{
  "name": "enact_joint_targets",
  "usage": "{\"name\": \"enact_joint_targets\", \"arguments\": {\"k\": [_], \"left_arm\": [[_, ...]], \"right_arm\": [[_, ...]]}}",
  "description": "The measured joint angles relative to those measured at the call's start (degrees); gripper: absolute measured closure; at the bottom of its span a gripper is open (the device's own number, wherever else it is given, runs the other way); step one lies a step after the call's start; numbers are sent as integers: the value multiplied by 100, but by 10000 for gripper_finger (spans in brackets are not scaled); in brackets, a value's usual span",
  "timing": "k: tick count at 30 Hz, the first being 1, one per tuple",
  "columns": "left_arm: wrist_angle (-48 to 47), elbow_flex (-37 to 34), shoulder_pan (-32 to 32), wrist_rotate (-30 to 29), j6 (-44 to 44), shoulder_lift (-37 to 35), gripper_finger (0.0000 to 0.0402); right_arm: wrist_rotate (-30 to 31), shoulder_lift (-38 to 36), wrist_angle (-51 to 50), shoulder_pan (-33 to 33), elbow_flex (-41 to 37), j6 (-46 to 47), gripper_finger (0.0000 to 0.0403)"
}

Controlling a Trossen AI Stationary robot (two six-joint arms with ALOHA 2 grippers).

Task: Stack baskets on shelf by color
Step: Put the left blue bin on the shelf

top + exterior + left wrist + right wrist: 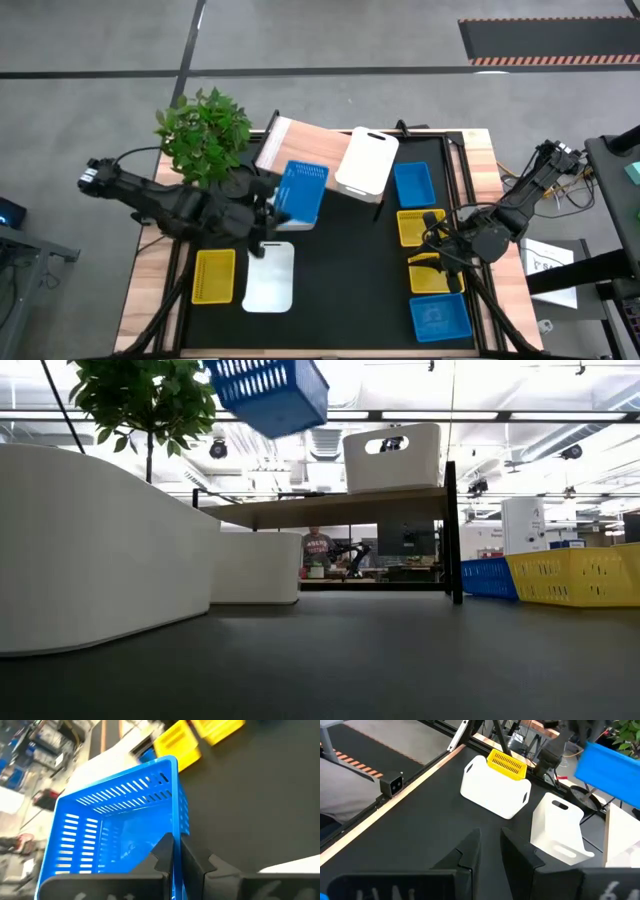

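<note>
My left gripper [268, 206] holds a blue basket [300, 192] in the air, just in front of the wood shelf [285, 145]. In the low view this basket [270, 395] hangs tilted, higher than the shelf board [340, 508]. A white basket [366, 160] stands on the shelf. On the table's left part rest a white basket [270, 277] and a yellow basket [214, 275]. My right gripper [432, 250] waits over the right part, open with nothing between its fingers [470, 847]. My left gripper has the blue basket by one side wall [176, 827], at the rim. One finger [162, 851] is inside the basket and the other [194, 857] outside. The fingers come from the table's left, slanting down. The basket is lifted clear of the table and tilted.
Two blue baskets [413, 184] [439, 318] and two yellow ones [420, 227] [432, 275] stand in a row along the right side. A potted plant [205, 135] stands at the far left beside the shelf. Bare black tabletop [350, 290] lies in the middle.
</note>
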Motion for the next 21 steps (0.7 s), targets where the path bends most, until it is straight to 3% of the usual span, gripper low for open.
{"name": "enact_joint_targets", "arguments": {"k": [9, 21], "left_arm": [[17, -3, 977, 281, 544, 348, 400], [258, -6, 1743, 488, 1220, 1084, 400]], "right_arm": [[-1, 0, -11, 0, 0, -2, 337], [0, 0, -26, 0, 0, -77, 337]]}}
